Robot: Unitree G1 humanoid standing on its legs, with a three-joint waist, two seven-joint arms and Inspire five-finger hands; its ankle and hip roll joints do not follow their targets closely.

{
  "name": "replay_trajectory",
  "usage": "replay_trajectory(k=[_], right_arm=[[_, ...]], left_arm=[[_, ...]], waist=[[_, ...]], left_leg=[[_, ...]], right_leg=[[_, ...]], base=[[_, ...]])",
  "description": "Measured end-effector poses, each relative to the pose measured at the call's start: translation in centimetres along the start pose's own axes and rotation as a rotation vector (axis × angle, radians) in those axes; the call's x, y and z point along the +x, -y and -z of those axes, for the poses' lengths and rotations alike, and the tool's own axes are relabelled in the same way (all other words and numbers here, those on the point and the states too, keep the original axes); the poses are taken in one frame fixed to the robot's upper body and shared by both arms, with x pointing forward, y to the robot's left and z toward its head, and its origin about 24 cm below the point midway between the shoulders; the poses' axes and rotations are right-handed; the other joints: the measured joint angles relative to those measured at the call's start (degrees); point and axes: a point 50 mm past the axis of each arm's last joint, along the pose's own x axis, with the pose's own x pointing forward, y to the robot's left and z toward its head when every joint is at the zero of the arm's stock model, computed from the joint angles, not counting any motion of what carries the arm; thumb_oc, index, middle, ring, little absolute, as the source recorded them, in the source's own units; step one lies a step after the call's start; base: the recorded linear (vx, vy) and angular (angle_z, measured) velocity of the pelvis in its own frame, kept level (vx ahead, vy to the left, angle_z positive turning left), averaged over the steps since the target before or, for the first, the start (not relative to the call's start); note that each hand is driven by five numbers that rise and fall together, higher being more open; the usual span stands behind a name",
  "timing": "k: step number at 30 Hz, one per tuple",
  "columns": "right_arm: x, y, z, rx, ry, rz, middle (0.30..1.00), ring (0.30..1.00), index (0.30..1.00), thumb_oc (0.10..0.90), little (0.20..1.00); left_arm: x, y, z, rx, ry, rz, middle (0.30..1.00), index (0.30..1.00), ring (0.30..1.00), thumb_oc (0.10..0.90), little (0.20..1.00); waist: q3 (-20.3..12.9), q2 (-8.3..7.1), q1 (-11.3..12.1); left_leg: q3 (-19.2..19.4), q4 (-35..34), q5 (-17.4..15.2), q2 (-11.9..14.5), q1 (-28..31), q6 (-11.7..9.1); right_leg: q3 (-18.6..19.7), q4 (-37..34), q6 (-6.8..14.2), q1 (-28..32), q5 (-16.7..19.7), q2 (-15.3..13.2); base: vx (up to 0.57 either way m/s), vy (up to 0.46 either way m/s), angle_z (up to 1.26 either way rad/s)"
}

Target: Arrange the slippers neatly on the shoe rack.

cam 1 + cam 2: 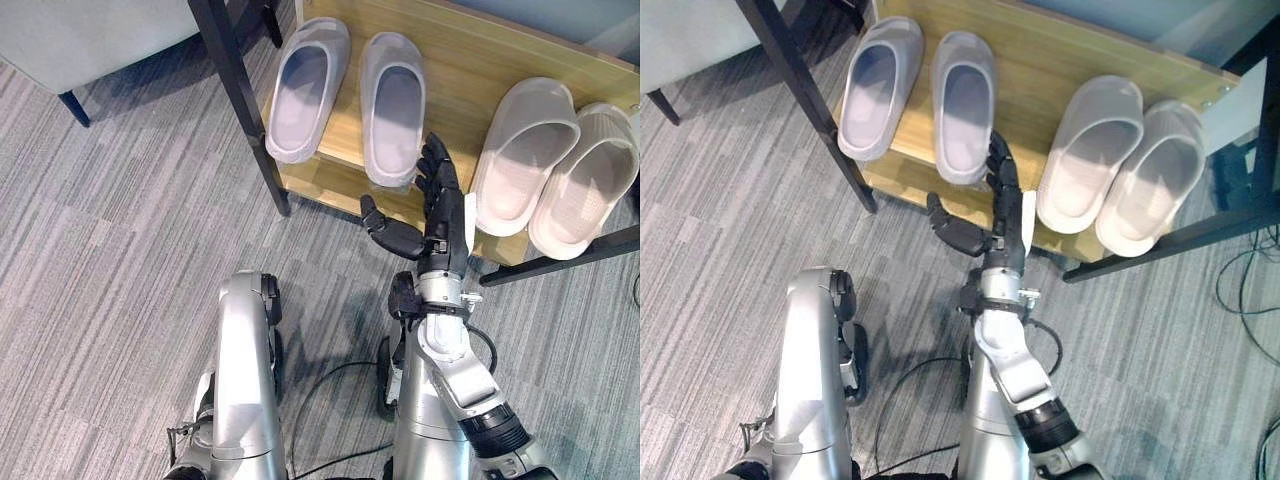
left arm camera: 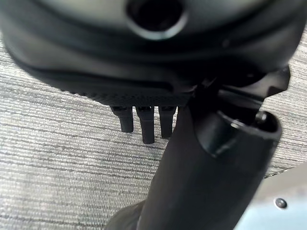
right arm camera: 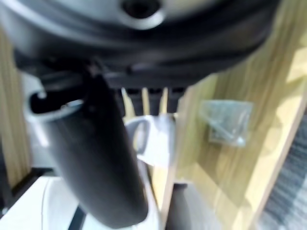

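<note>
So rn all four slippers are on the shoe rack's wooden shelf point(image 1: 470, 70), heels hanging a bit past the front edge. The grey pair is on the robot's left: left grey slipper point(image 1: 307, 88) and right grey slipper point(image 1: 393, 108), not parallel, w/ a wide gap between their heels, toes pointing to the back. The white pair is on the right: inner white slipper point(image 1: 526, 152) and outer white slipper point(image 1: 584, 180), touching each other and both square to the shelf, so that pair looks tidier imo.

The right hand point(image 1: 440, 215) is up at the shelf front, between the two pairs, fingers straight, thumb sticking out to the side, holding nothing. Its fingertips sit right by the heel of the right grey slipper. Looks like touching, but can't say 100%. My guess is flat fingers bc it's nudging that slipper, not picking it up (pushing makes sense for lining things up on a shelf).

The left hand point(image 2: 144, 122) hangs low over the carpet point(image 1: 110, 280), well away from the rack, fingers straight, idle afaict.

Probably close to done; the slanted white pair would be the thing left to straighten, if anything.
</note>
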Motion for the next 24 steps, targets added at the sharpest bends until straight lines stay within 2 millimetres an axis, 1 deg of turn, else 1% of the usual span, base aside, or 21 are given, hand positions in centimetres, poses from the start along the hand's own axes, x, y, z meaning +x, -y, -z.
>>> replay_trajectory(k=[6, 10, 15, 17, 24], right_arm=[[0.2, -0.6, -0.2, 0.004, 0.01, -0.034, 0.9, 0.9, 0.9, 0.8, 0.9], [0.5, -1.6, -0.8, 0.013, 0.037, -0.089, 0.9, 0.9, 0.9, 0.8, 0.9], [1.8, -3.0, -1.2, -0.005, 0.065, -0.135, 0.9, 0.9, 0.9, 0.8, 0.9], [2.2, -3.3, -1.5, -0.007, 0.074, -0.143, 0.9, 0.9, 0.9, 0.8, 0.9], [2.3, -3.9, -1.9, -0.002, 0.089, -0.182, 0.9, 0.9, 0.9, 0.8, 0.9]], left_arm=[[0.1, 0.0, -0.1, 0.016, 0.003, 0.002, 0.9, 0.9, 0.9, 0.8, 0.9], [0.1, 0.0, -0.1, 0.016, 0.002, 0.002, 0.9, 0.9, 0.9, 0.8, 0.9], [0.0, 0.0, 0.1, 0.019, -0.003, 0.002, 0.9, 0.9, 0.9, 0.8, 0.9], [0.0, 0.1, 0.0, 0.02, -0.002, 0.004, 0.9, 0.9, 0.9, 0.8, 0.9], [0.0, 0.1, 0.1, 0.025, -0.003, 0.005, 0.9, 0.9, 0.9, 0.8, 0.9]], waist=[[-0.01, 0.02, 0.0], [-0.01, 0.02, 0.13], [-0.01, 0.02, 0.35], [-0.01, 0.03, 0.62], [0.05, 0.16, 0.62]], left_leg=[[0.0, 0.05, 0.0, -0.02, 0.32, 0.0], [-0.04, 0.1, 0.0, -0.04, 0.51, 0.0], [-0.05, 0.1, 0.0, -0.07, 0.72, 0.0], [-0.05, 0.1, 0.0, -0.07, 0.75, 0.0], [-0.06, 0.1, -0.01, -0.08, 0.89, -0.02]], right_leg=[[-0.01, 0.04, -0.01, 0.43, 0.02, 0.0], [-0.01, 0.05, 0.0, 0.63, 0.0, -0.01], [-0.03, 0.07, -0.01, 0.81, 0.02, -0.02], [-0.05, 0.08, -0.01, 0.83, 0.02, -0.04], [-0.04, 0.09, -0.02, 0.91, 0.01, 0.02]], base=[[0.0, 0.0, 0.0], [0.0, 0.0, 0.0], [0.0, 0.0, 0.0], [0.0, 0.0, 0.0], [0.0, 0.0, 0.0]])
